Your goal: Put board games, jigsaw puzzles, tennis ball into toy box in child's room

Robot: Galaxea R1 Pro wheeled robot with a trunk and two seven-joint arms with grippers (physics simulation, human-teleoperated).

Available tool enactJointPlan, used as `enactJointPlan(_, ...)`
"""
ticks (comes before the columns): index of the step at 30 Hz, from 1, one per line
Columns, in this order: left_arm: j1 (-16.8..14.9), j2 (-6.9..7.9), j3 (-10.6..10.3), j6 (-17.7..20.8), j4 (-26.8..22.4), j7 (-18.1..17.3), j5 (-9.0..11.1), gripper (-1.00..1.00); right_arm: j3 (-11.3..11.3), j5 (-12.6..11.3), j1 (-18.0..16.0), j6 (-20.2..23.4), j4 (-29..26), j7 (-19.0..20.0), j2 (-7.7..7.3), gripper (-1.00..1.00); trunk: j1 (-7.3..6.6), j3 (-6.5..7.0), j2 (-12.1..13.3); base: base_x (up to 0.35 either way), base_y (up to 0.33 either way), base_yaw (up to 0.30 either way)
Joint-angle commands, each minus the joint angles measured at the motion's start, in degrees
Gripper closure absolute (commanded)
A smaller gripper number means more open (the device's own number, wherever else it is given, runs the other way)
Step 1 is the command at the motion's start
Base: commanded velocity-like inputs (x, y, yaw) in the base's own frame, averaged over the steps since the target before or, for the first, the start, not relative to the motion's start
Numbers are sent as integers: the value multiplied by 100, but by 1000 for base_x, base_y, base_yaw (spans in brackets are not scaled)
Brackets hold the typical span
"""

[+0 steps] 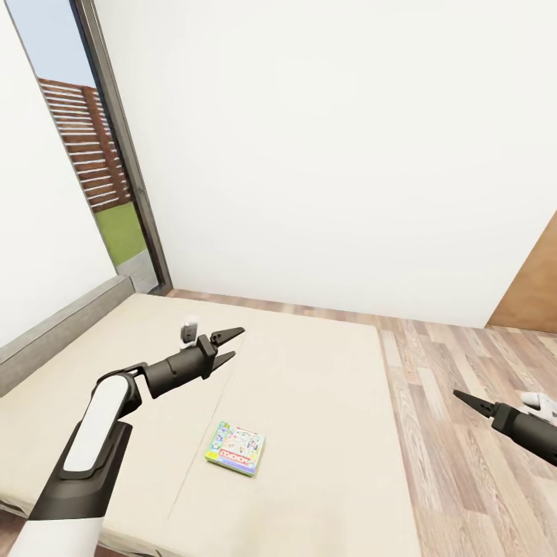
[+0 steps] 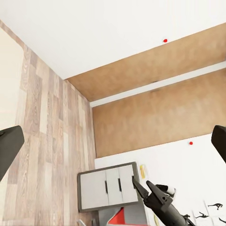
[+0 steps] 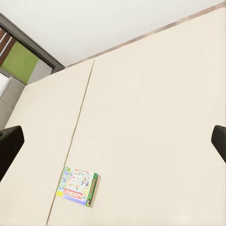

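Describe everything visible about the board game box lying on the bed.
The Monopoly box is a flat rectangular cardboard box with a white, colourfully printed lid, a red logo strip and green side walls. It lies flat, lid up, closed, alone on the cream mattress beside a seam. Nothing touches it but the bed; the left end effector hovers open beyond it, empty.

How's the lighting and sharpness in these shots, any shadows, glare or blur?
Head view: flat, even light, no glare; the game box casts a faint shadow on the bed, and straight edges bow near the frame borders. Right wrist view: sharp, box print readable. Left wrist view: fingers at the edges look soft.
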Motion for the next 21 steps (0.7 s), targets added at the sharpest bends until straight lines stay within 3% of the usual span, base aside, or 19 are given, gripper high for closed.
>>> enactJointPlan(1,-17,1,10,21,-27,57,38,-100,-6,12,-10,27,7,-31,1,-100,3,-12,-12,0,0,0)
enactJointPlan(7,-59,17,15,25,-121,110,-23,-100,41,12,-32,31,71,-337,3,-100,3,-12,-12,0,0,0)
enactJointPlan(21,-102,30,41,77,-167,123,-48,-100,623,12,-385,37,579,-1254,0,-100,3,-12,-12,0,0,0)
